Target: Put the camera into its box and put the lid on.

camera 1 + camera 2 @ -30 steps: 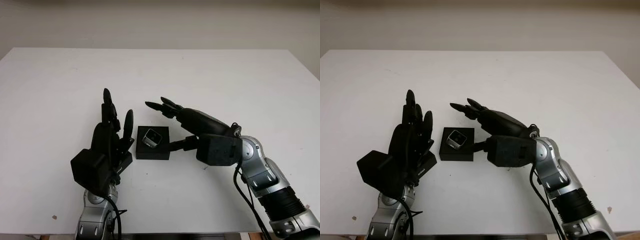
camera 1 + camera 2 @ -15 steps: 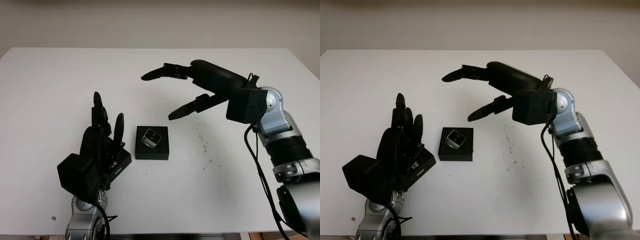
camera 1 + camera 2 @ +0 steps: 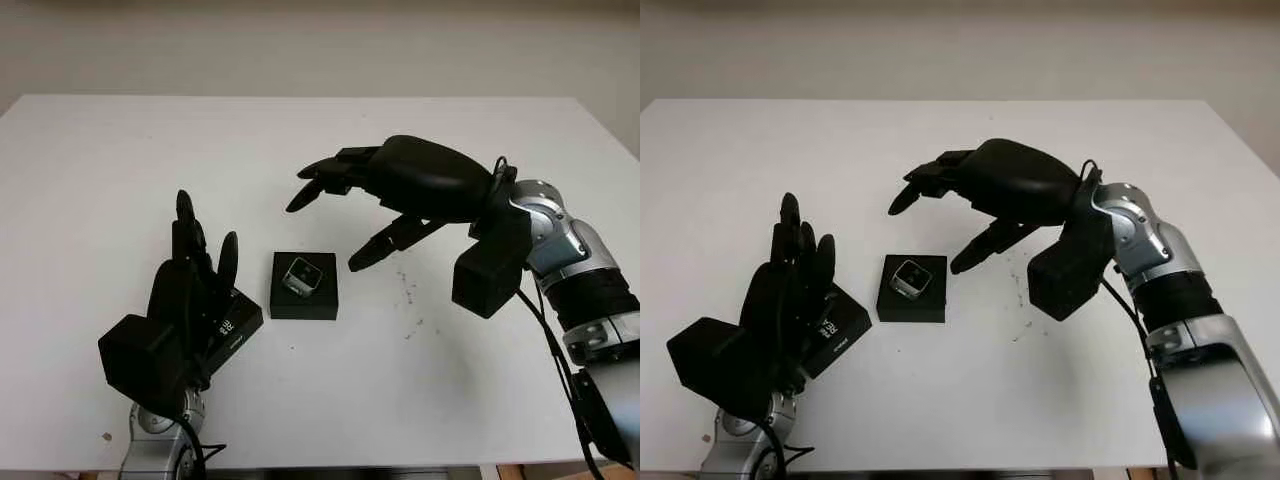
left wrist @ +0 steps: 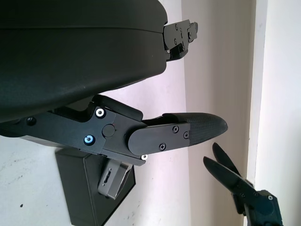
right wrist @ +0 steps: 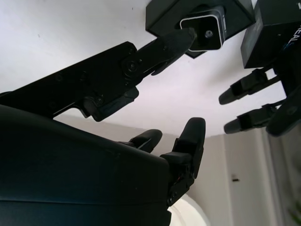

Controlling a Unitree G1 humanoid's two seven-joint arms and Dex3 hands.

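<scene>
I am looking at the small silver, square-bodied camera (image 3: 301, 277), which is sitting in the open black box (image 3: 304, 287) a little left of the frame's centre on the white worktop (image 3: 100, 160). It is lying slightly tilted in its recess, so I judge it is not fully seated. My left hand (image 3: 195, 290), at the lower left, is beside the black rectangular lid with white lettering (image 3: 236, 329), fingers open and straight; the lid is sitting just beside the box, apart from it. My right hand (image 3: 365, 195) is hovering above and to the right of the box, holding nothing, open.

The camera looks light, rigid and smooth-sided, with a glass lens face, so I am judging it slippery and best touched on its metal edges, not the lens. The lid looks like stiff, light card or plastic; holding it by opposite side edges should keep it level. The box is light enough to slide, so I am expecting to need gentle, straight-down pressure.
</scene>
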